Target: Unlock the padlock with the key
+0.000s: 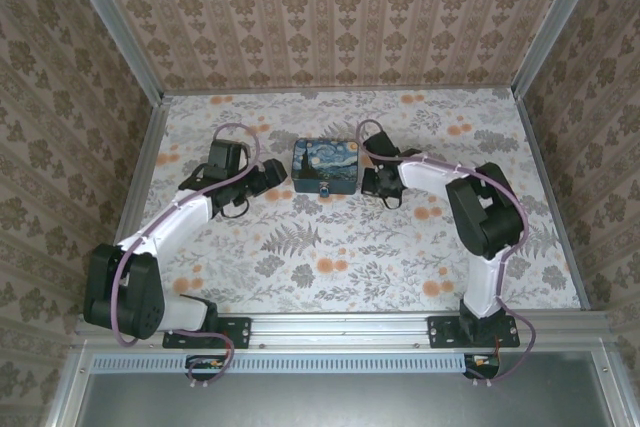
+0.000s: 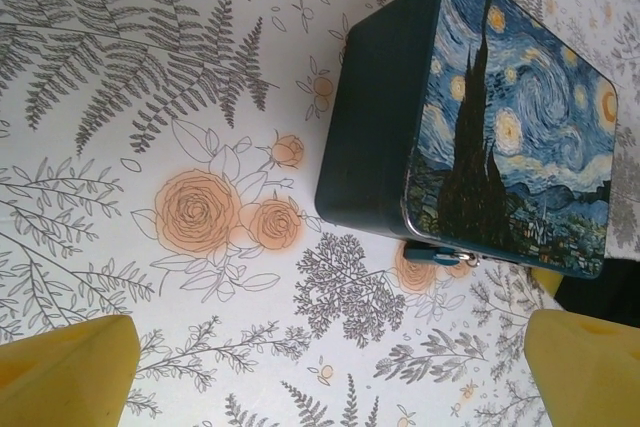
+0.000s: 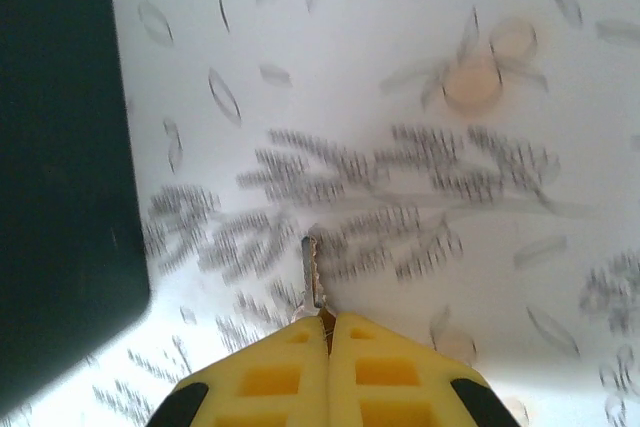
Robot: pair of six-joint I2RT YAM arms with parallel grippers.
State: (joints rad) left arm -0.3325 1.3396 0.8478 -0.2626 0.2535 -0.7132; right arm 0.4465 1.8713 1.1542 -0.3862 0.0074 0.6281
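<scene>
the key (image 3: pixel 312 272) should be held square and its blade lined up with the keyway before being pushed in (keyhole too small to be made out). the key is clamped in the right gripper (image 3: pixel 328 322), beside the tin (image 2: pixel 370 127). the padlock (image 2: pixel 440 257) hangs at the tin's front edge, ahead of the wide-apart left gripper (image 2: pixel 325 367).

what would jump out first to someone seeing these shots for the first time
A rectangular blue-and-yellow Starry Night tin box sits mid-table on the floral cloth between the two arms, a tiny bluish padlock at its front side. The right gripper is shut on a thin metal key beside the tin's dark wall, while the left gripper, yellow-fingered, is open toward the tin.
</scene>
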